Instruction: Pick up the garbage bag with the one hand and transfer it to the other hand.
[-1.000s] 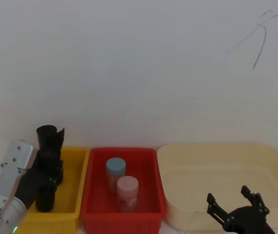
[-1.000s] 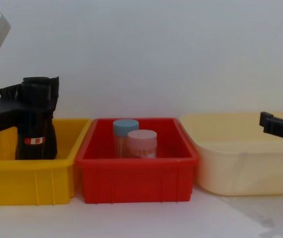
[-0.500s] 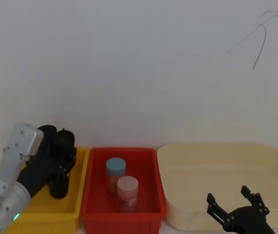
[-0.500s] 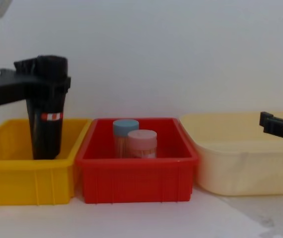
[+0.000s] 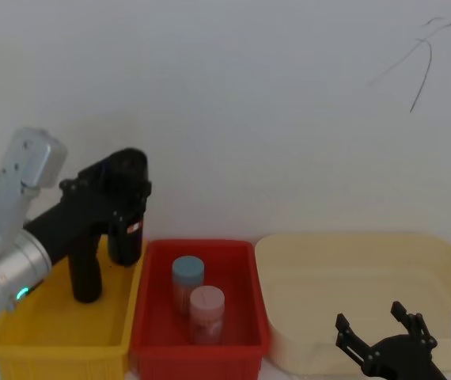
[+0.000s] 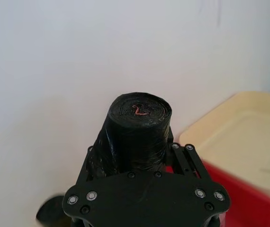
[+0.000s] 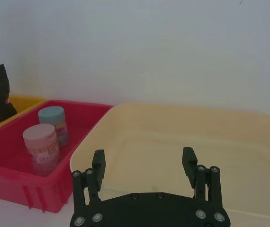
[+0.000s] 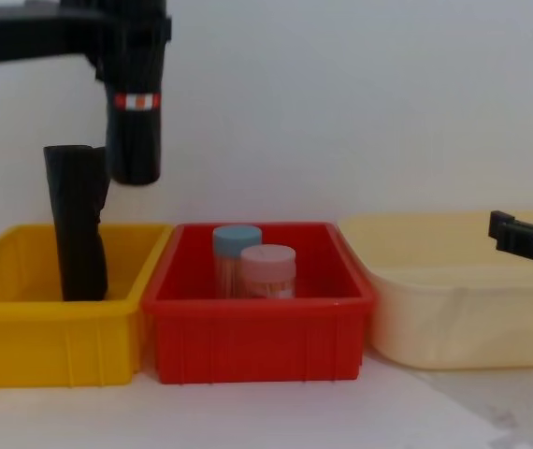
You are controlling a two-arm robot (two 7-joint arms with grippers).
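The left gripper [image 5: 119, 188] is clamped round the garbage bag [image 8: 135, 140] near its top. It holds the bag upright in the air above the right side of the yellow bin [image 8: 51, 346], clear of the plain black roll [image 8: 77, 234] standing inside. The right gripper [image 7: 143, 163] hovers low near the cream tub [image 7: 173, 132], fingers spread wide.

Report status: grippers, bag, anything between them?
Left gripper shut on garbage bag, held clear above yellow bin. Right gripper open, low by cream tub. Red bin with two jars between them; plain black roll stands in yellow bin.
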